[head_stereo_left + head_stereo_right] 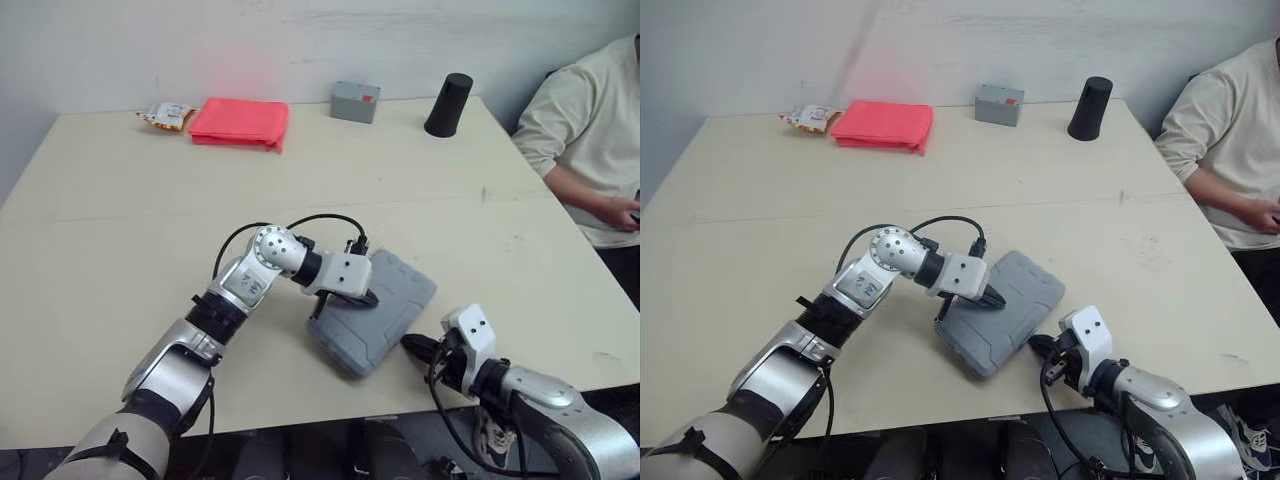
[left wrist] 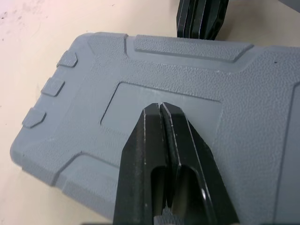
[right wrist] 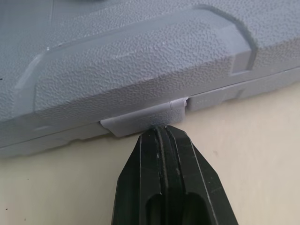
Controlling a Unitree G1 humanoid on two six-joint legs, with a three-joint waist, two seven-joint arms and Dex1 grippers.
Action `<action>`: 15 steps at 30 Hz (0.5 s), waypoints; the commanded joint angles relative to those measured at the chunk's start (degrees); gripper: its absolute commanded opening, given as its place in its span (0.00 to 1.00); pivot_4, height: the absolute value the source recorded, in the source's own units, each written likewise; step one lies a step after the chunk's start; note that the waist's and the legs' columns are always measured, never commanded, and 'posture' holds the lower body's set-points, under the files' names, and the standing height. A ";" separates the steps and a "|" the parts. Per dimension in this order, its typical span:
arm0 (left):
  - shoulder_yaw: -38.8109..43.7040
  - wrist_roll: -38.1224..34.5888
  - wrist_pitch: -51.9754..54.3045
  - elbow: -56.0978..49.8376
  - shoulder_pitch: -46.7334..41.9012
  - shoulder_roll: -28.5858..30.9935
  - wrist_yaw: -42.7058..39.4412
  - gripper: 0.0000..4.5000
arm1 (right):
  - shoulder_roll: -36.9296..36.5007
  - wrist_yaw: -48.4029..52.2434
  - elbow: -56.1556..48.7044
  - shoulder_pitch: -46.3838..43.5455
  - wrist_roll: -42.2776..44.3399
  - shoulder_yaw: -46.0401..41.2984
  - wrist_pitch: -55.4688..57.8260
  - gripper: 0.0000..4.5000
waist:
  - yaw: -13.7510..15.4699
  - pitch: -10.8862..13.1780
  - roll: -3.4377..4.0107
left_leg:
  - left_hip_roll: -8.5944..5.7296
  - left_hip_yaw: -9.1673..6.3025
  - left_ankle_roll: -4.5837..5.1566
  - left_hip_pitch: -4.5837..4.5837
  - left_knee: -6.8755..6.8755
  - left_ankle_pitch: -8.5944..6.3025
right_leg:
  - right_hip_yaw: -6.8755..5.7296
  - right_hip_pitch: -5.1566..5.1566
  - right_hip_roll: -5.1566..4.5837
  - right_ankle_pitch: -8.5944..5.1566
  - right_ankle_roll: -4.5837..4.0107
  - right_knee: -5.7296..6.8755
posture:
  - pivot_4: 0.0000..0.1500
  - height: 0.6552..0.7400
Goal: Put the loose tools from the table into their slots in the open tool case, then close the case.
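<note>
Lying under left hand [image 2: 161, 108]: tool case [image 1: 402, 283]

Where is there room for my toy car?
The bare middle of the table, between the red cloth and the tool case. Crowded around the case: left gripper over it, right gripper beside it.

The shut case [image 1: 402, 288] hides its inside, and the left hand [image 1: 368, 297] covers part of its lid. The person [image 1: 585, 140] is cut off by the edge; print on the packet [image 1: 166, 116] is too small to read.
</note>
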 commanded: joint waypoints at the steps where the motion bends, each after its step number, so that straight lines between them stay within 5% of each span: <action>1: -5.11 6.02 -0.46 5.10 1.62 -0.34 -0.27 0.00 | 3.13 3.31 1.94 -4.34 3.43 -0.11 -3.35 0.01 | -0.20 -0.02 -0.04 | 0.01 0.00 0.00 0.01 -0.01 0.00 | -0.01 0.01 0.02 0.00 0.00 0.00 | 1.00 1.00; 9: -5.27 6.97 -1.03 6.16 2.23 -1.59 -0.31 0.00 | 4.04 6.51 9.77 -11.71 1.22 1.33 -3.59 0.01 | -0.41 -0.30 -0.37 | 0.25 -0.07 -0.13 0.48 -0.04 -0.08 | -0.02 0.49 -0.16 0.10 -0.22 -0.20 | 1.00 1.00; 15: 1.62 -0.06 6.48 3.95 0.49 -0.03 -3.89 0.00 | -4.53 11.08 0.73 -5.21 0.35 -1.46 -3.07 0.01 | 0.04 -0.36 -0.12 | 0.31 -0.14 -0.23 0.39 -0.06 -0.15 | 0.02 0.50 -0.15 0.09 -0.30 -0.30 | 1.00 1.00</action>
